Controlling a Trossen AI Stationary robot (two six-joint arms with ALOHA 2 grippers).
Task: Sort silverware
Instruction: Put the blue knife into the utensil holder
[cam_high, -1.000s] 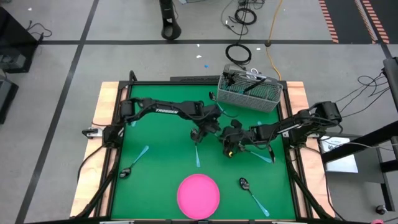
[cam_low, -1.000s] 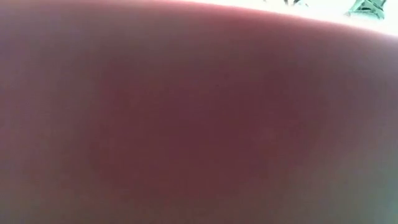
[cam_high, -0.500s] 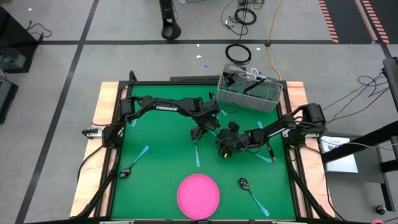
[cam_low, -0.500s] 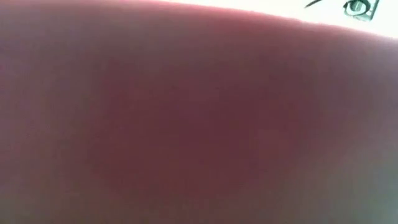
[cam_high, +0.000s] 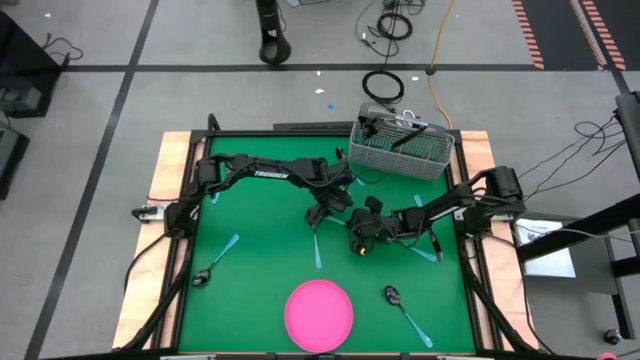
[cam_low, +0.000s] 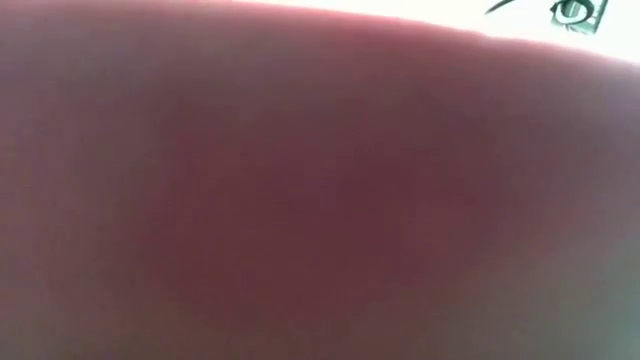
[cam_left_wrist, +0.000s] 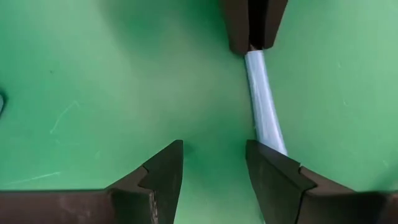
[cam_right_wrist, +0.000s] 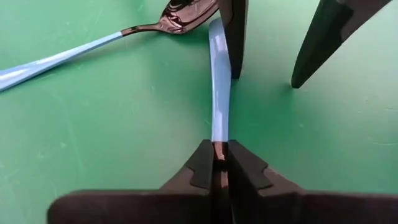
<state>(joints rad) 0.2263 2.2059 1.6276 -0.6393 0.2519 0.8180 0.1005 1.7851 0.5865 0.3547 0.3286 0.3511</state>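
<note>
Since a second ago my right arm has moved down toward the mat, and its jaws have closed. The right gripper (cam_right_wrist: 219, 163) now pinches one utensil (cam_right_wrist: 217, 87) at its neck, where the thin light-blue handle meets the dark metal, low over the green mat (cam_high: 250, 280) near the table's middle.

Left gripper (cam_left_wrist: 213, 163): jaws wide and holding nothing. The same handle runs just beside one of its fingers (cam_right_wrist: 235, 37), and I cannot tell whether they touch. The two grippers face each other at close quarters, one at each end of the handle.

Other items noted:
- A spoon (cam_right_wrist: 180, 15) lies on the mat just past the left fingers, its bowl close to the far end of the clamped handle.
- More loose silverware (cam_high: 215, 258) lies well apart toward the table edges.
- The mesh basket (cam_high: 400, 150) stands at the far edge.
- The pink plate (cam_high: 320, 312) sits at the near edge.

Assessment: the step in hand appears to be my right side taking this piece, which is now clamped but not yet carried off. The pinch sits at the metal end of a slim, slick handle, so the piece may swivel.

Recommendation:
- Back the left fingers straight away first, without brushing the handle.
- Raise the right wrist slowly and vertically, clear of the neighbouring spoon's bowl.
- Carry the piece level to its sorting place.
</note>
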